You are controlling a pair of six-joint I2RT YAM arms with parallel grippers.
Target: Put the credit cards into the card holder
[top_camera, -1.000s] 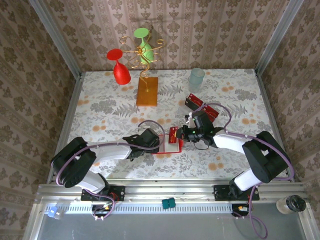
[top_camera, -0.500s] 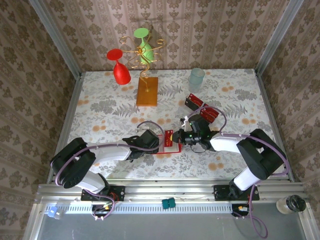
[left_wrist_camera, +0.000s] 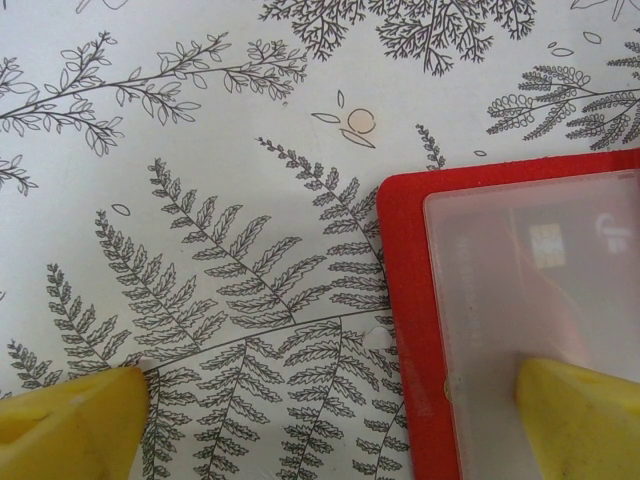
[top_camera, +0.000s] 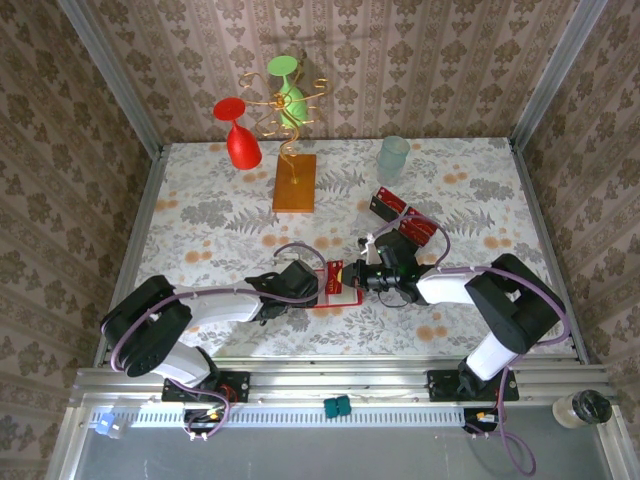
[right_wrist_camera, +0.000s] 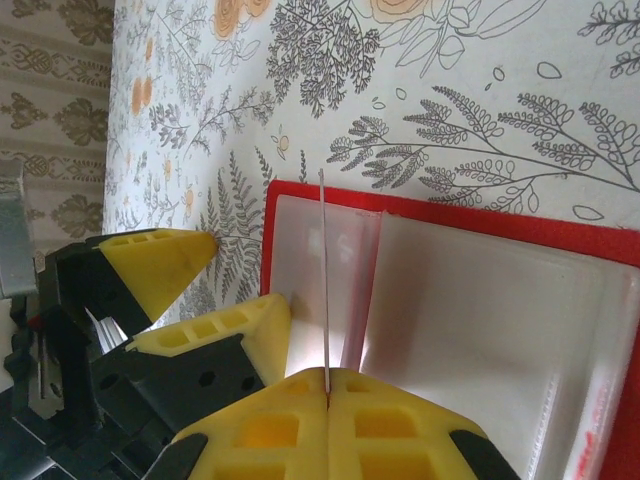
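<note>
The card holder [top_camera: 345, 296] lies open on the table, its red rim [left_wrist_camera: 402, 330] and pale pockets [right_wrist_camera: 480, 300] facing up. My left gripper [top_camera: 305, 283] is open at its left edge, with one yellow finger [left_wrist_camera: 590, 415] resting on the clear pocket and the other [left_wrist_camera: 70, 420] on the tablecloth. A card's chip [left_wrist_camera: 545, 243] shows through that pocket. My right gripper [top_camera: 363, 272] is shut on a credit card [right_wrist_camera: 324, 280], seen edge-on and upright, its far end at the wallet's left pocket. More credit cards [top_camera: 404, 216] lie in a red pile behind the right arm.
An orange-brown block with gold wire [top_camera: 294, 182] stands at the back, with a red glass [top_camera: 240, 135] and a green glass [top_camera: 289, 95] by it. A pale tumbler [top_camera: 393, 157] is at the back right. The left gripper's fingers [right_wrist_camera: 165, 262] sit close to the held card.
My right gripper has moved a little left with the card, over the wallet towards its left pocket. The left arm has stayed in place.
</note>
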